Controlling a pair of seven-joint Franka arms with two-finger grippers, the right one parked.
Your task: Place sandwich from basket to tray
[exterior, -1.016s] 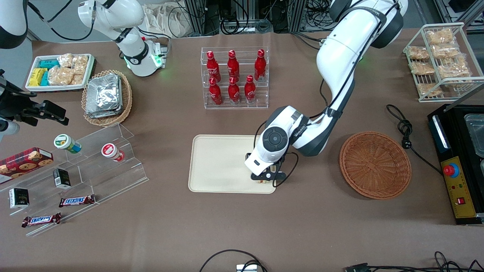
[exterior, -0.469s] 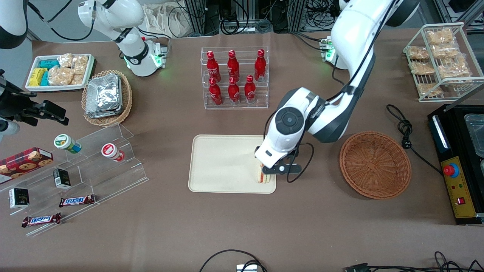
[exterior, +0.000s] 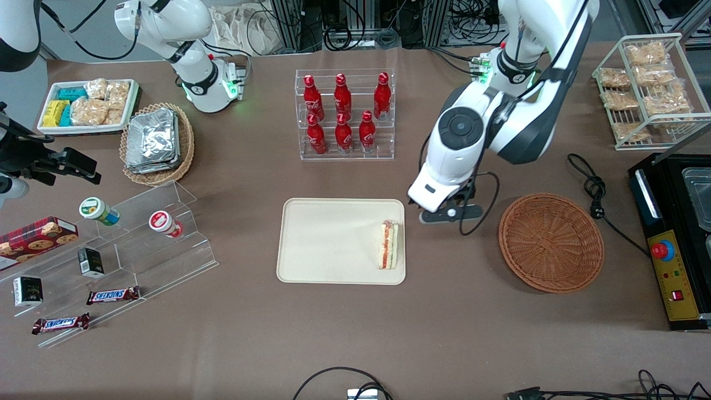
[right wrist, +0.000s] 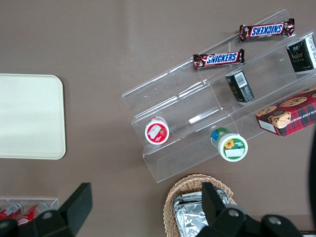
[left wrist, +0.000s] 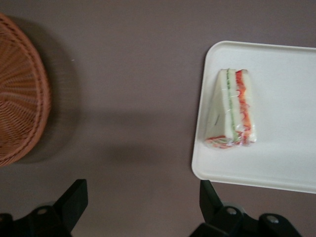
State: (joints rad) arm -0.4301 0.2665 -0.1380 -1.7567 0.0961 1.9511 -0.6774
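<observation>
2 black fingers of the left arm's gripper stand wide apart and hold nothing; the gripper hangs over the bare brown bench between the large cream-beige rectangular tray and the round reddish-brown woven wicker basket. Half a second ago it was low over the tray's edge with the triangular white-bread sandwich under it; now it has risen and drawn back toward the working arm's base. The sandwich lies alone on the tray, close to the rim nearest the basket, its red and green filling showing. The basket looks empty. I judge the placing done, with only the retreat left.

Readable writing: 2 brown chocolate bars on the clear acrylic stepped stand say SNICKERS. The 6 red bottles in the clear rack carry white script too small to read for certain.
</observation>
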